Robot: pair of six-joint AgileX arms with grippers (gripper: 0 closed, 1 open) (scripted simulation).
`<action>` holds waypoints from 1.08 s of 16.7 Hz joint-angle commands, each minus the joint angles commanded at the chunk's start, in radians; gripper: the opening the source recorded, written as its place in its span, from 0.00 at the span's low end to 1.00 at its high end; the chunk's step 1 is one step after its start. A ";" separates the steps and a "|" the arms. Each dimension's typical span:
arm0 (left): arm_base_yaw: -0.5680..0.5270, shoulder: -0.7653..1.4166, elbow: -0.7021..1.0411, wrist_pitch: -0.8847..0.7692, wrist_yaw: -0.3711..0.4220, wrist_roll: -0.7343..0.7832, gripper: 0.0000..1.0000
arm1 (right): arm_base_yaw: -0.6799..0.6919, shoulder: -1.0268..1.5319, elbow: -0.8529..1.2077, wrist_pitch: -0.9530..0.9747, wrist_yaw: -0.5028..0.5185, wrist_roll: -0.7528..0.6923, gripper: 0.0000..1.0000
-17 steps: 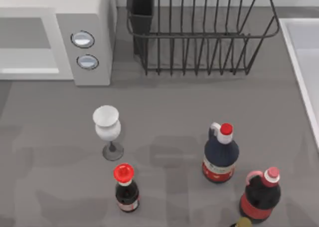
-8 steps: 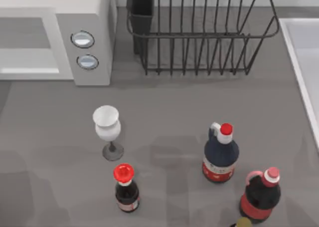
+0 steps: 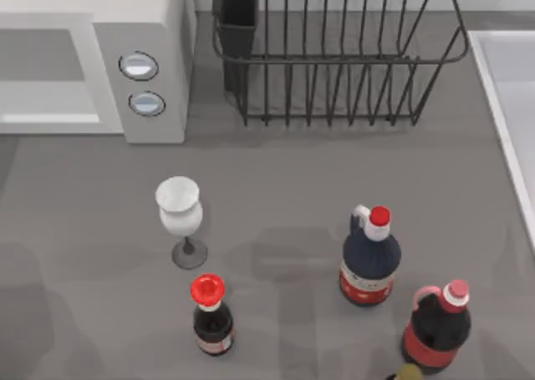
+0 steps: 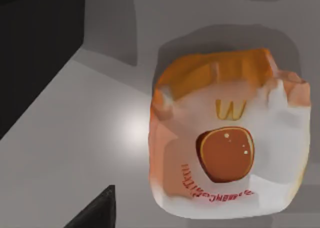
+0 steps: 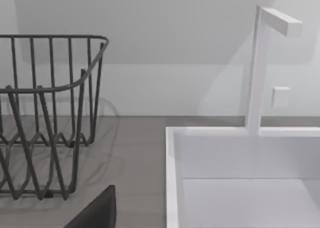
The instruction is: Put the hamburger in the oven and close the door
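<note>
From above, the oven [image 3: 125, 71] sits at the far left of the grey bench [image 3: 284, 196], its two round knobs [image 3: 139, 65] facing up on the side panel. Its front stands open, a pale frame around a grey cavity. To the right of the oven stands a dark wire rack [image 3: 334, 54] with a black cup [image 3: 238, 17] hung at its left end. A white sink [image 3: 510, 104] borders the right edge.

Nearer the front, a white wine glass [image 3: 179, 213] stands upright, with a small red-capped bottle [image 3: 211, 313] just beside it. Two larger dark bottles, one [image 3: 369, 259] and another [image 3: 439, 326], stand to the right.

In the left wrist view, the hamburger [image 4: 227, 138] rests on the grey surface, wrapped in orange and white with red lettering, with a dark fingertip [image 4: 97, 210] of the left gripper near it. I cannot tell how the jaws of either arm stand.

The right wrist view looks across the rack [image 5: 45, 112] to the sink [image 5: 240, 173] and its white tap [image 5: 262, 62].
</note>
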 joint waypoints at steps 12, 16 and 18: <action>0.005 0.186 -0.175 0.360 0.000 0.005 1.00 | 0.000 0.000 0.000 0.000 0.000 0.000 1.00; 0.005 0.186 -0.175 0.360 0.000 0.005 0.85 | 0.000 0.000 0.000 0.000 0.000 0.000 1.00; 0.005 0.186 -0.175 0.360 0.000 0.005 0.70 | 0.000 0.000 0.000 0.000 0.000 0.000 1.00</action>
